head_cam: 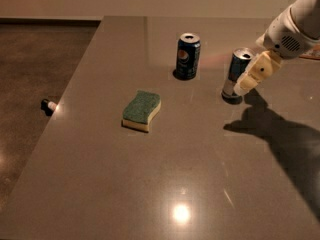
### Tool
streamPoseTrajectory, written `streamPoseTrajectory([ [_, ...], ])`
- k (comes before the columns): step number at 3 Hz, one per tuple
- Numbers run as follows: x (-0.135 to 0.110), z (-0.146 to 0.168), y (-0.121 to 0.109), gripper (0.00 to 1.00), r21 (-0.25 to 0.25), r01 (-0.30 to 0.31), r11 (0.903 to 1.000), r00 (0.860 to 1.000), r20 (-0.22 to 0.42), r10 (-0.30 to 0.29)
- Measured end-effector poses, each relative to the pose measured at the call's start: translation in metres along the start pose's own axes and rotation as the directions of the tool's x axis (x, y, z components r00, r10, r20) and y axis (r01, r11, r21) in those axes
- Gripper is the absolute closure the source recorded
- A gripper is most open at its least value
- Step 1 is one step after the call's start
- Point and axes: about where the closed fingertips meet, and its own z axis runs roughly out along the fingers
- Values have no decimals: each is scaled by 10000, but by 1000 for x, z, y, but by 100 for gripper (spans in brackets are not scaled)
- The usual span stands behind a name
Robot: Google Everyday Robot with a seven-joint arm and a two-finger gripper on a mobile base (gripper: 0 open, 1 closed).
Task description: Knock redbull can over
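Observation:
The redbull can (235, 74) is slim, blue and silver, and stands upright on the grey table (200, 174) at the right. My gripper (247, 81) comes in from the upper right on a white arm. Its cream-coloured fingertip overlaps the can's right side, at or very near the can. A wider dark blue Pepsi can (188, 56) stands upright to the left of the redbull can.
A green and yellow sponge (142, 110) lies left of the table's middle. A small dark object (47, 105) lies on the floor past the table's left edge. The arm's shadow falls across the table at the right.

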Motion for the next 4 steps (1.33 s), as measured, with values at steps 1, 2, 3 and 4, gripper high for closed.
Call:
streamPoseTrajectory([
  [1,-4,15,-5,0,-241,-492,9985,9976,467,503],
  [2,-8,24,-9,22,-400,-833,9957,9929,814,863],
  [3,-12,24,-8,45,-458,-944,9945,9894,1065,989],
  [4,-17,10,4,68,-481,-870,9950,9855,1419,931],
])
